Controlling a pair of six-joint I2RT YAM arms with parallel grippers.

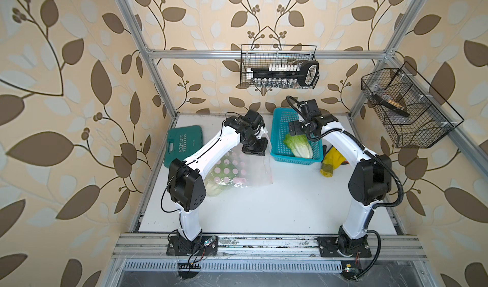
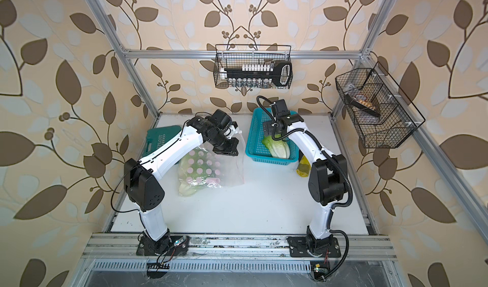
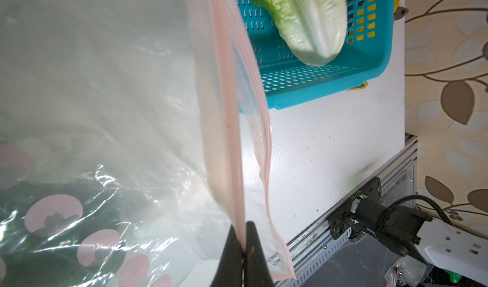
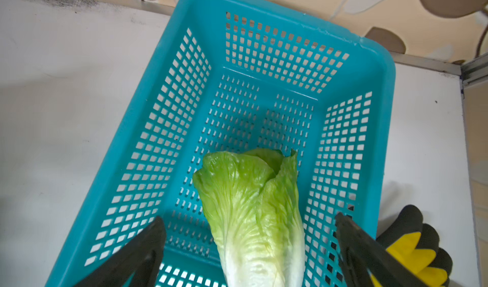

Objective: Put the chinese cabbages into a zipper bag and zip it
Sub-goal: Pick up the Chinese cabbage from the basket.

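White tabletop [image 1: 264,206]: left end effector [image 3: 244,235] clenched on the zipper bag [image 3: 105,100] lip, holding its mouth up for loading; bagged cabbages [image 2: 188,186] show through the plastic. Right end effector [image 4: 249,218] is spread wide astride the last cabbage [image 4: 237,188] in the teal basket [image 4: 264,5], gripping nothing, likely lined up to pick it.

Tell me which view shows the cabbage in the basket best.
The right wrist view: the cabbage lies large and unobstructed in the basket, leaves to white stalk. The left wrist view crops its leafy end. In both top views it is small, partly hidden by the right arm.
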